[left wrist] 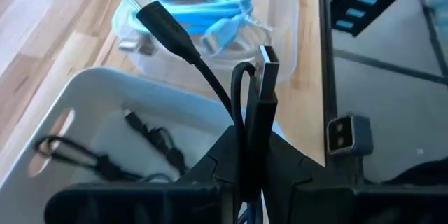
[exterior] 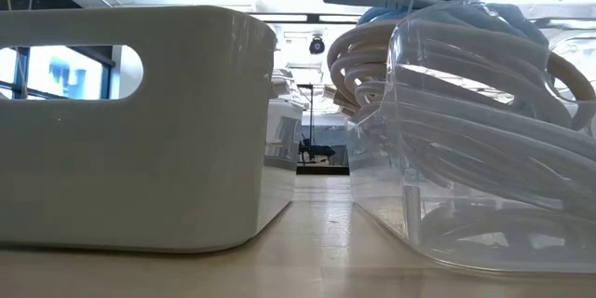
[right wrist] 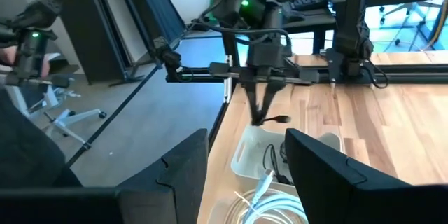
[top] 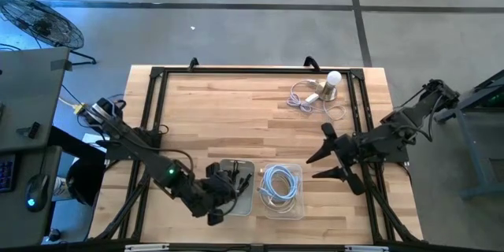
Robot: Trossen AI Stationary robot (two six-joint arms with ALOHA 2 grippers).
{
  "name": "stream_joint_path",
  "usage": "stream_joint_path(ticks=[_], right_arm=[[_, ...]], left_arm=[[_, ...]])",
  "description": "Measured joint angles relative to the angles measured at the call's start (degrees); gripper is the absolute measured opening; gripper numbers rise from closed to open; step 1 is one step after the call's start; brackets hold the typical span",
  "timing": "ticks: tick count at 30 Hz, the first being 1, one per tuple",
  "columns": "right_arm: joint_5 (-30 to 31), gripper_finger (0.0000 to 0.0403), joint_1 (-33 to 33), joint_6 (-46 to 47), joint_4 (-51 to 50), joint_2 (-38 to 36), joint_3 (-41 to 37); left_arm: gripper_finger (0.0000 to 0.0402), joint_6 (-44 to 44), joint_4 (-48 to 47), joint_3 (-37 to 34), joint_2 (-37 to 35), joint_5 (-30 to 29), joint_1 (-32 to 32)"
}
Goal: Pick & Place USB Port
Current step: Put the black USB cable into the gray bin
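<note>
Over white bin (left wrist: 84,105), upright USB cable (left wrist: 260,105)

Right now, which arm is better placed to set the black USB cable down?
Left. The left gripper is shut on the black USB cable, above the white plastic bin. The right gripper is open and holds nothing, off to the side of the clear tub of blue cables.

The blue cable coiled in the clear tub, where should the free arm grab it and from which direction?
Probably from straight above, closing the right tool across the bundled loops of the blue cable near the coil's middle. The clear tub is open on top and its walls block any sideways approach. The loops lie stacked together, so a pinch across them should catch several strands; the loose plug ends look likelier to slip.
</note>
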Motion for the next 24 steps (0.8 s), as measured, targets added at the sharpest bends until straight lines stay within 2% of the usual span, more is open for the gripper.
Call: stream_joint_path(ticks=[5, 9, 16, 20, 24], right_arm=[[0.3, 0.0183, 0.7, 0.9, 0.1, 0.9, 0.0], [1.0, 0.0183, 1.8, 1.6, 0.3, 1.9, 0.0], [3.0, 0.0183, 4.0, 1.6, 0.4, 3.3, 0.0], [3.2, 0.0183, 4.4, 1.6, 0.5, 3.3, 0.0], [3.8, 0.0183, 4.4, 1.3, 0.6, 3.3, 0.0]], left_arm=[[0.0028, -2.5, 1.8, 0.1, 0.7, -1.2, 0.1], [0.0028, -8.4, 0.0, 0.0, 0.7, -2.0, 0.1], [0.0028, -12.6, -4.7, 0.0, 0.7, -3.9, 0.5], [0.0028, -14.3, -5.6, 0.0, 1.1, -2.9, 1.7], [0.0028, -12.0, -5.2, 0.0, 1.5, 0.0, 3.0]])
